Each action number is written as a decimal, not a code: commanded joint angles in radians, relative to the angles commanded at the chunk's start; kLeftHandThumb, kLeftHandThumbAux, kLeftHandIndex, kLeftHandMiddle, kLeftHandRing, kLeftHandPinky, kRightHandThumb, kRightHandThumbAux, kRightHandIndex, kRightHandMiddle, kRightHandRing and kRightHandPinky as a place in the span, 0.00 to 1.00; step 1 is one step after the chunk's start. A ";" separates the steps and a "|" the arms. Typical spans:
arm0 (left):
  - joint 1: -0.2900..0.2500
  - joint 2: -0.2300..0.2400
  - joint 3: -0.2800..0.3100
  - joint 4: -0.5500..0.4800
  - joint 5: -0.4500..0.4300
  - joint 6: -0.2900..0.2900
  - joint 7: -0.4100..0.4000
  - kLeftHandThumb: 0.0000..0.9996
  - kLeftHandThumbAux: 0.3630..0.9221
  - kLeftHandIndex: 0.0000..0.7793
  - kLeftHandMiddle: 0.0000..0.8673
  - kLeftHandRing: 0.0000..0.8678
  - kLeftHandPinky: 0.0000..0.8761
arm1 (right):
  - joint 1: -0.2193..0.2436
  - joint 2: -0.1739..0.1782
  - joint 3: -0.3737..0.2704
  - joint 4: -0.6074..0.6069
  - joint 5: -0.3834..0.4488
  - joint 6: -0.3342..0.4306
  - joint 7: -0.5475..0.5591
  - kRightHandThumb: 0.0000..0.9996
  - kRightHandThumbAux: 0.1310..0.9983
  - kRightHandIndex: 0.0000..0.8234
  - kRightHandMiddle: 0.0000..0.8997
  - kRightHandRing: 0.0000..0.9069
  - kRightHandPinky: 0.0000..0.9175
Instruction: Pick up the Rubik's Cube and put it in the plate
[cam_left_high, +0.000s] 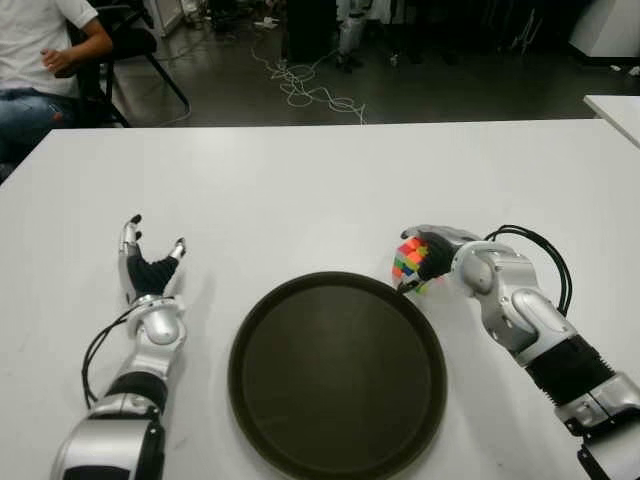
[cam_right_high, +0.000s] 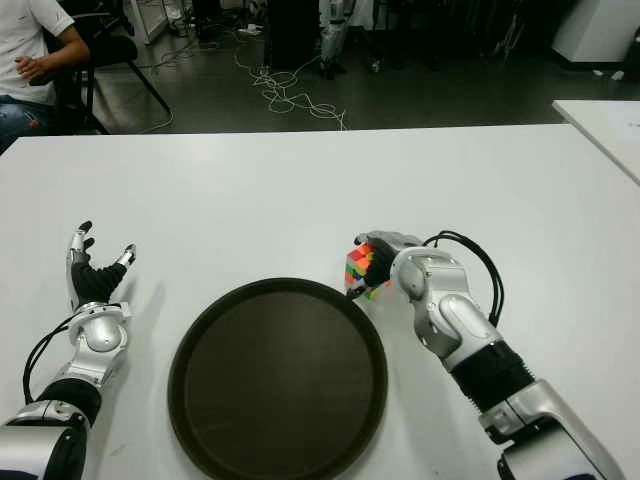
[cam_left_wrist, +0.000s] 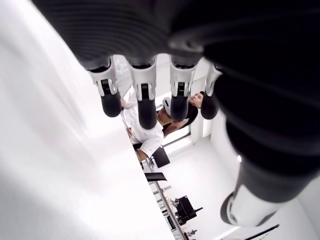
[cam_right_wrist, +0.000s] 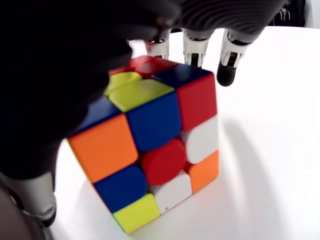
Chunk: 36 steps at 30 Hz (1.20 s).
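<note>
While right hand fingers reach around Rubik's Cube beside plate, left hand fingers spread; white table, cables on floor.

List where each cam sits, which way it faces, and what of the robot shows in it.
Left eye: on the head, looking forward-down at the table; both arms, plate, person seated far left.
Right eye: same head, slightly offset; same scene.
Left wrist: on the left arm, looking past the open left robot hand along the table.
Right wrist: on the right arm, close on the Rubik's Cube within the open right robot hand.
Shared: the cube shows in both eyes and the right wrist view.
</note>
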 joint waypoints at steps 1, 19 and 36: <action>0.000 0.000 0.001 0.000 -0.001 0.001 -0.002 0.00 0.67 0.11 0.12 0.11 0.10 | 0.001 0.000 -0.001 0.003 0.003 -0.008 -0.005 0.00 0.60 0.09 0.12 0.08 0.02; 0.000 -0.004 0.005 -0.004 -0.006 0.004 0.006 0.00 0.71 0.11 0.13 0.12 0.10 | 0.006 0.014 -0.023 0.075 0.015 -0.084 -0.141 0.00 0.56 0.21 0.17 0.14 0.11; 0.001 -0.006 0.011 -0.003 -0.012 -0.004 -0.002 0.00 0.66 0.12 0.14 0.13 0.11 | 0.049 0.069 -0.113 0.093 0.075 -0.168 -0.388 0.09 0.72 0.53 0.42 0.40 0.44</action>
